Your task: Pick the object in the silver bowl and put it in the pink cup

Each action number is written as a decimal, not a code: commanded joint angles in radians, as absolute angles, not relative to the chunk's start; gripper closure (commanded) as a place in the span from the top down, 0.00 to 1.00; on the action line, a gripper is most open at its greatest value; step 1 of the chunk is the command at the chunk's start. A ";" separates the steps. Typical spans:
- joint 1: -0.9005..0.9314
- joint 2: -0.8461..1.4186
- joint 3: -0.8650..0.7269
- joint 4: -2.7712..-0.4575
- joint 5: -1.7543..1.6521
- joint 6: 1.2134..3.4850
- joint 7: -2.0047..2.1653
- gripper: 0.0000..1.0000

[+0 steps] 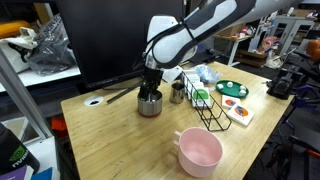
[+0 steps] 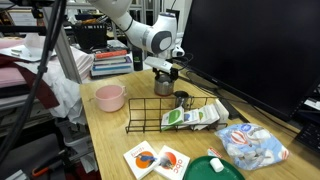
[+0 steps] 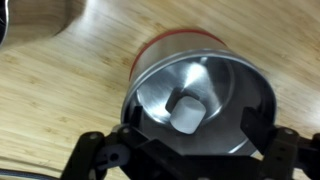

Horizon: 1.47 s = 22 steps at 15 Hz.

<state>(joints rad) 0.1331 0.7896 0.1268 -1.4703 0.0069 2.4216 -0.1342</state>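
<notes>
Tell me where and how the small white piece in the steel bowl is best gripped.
Probably from straight above, since the bowl's tall walls block any side approach. The white piece lies near the middle of the bowl floor, so lower the open gripper inside the rim and pinch two opposite side edges, keeping the fingers clear of the walls.

In an exterior view the camera looks down across the table [image 1: 110, 130], with the silver bowl [image 1: 149, 104] at mid-distance beyond the pink cup [image 1: 199, 150]. In an exterior view the silver bowl [image 2: 163, 88] lies beyond the wire rack [image 2: 150, 115]. Both share the table. The wrist view peers straight down into the silver bowl [image 3: 225, 85], close.
</notes>
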 commanded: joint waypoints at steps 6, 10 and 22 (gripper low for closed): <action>0.143 0.811 0.129 -1.423 -0.022 2.375 -0.160 0.72; 0.148 0.820 0.131 -1.409 -0.024 2.357 -0.167 0.46; 0.156 0.863 0.126 -1.323 -0.050 2.303 -0.189 0.14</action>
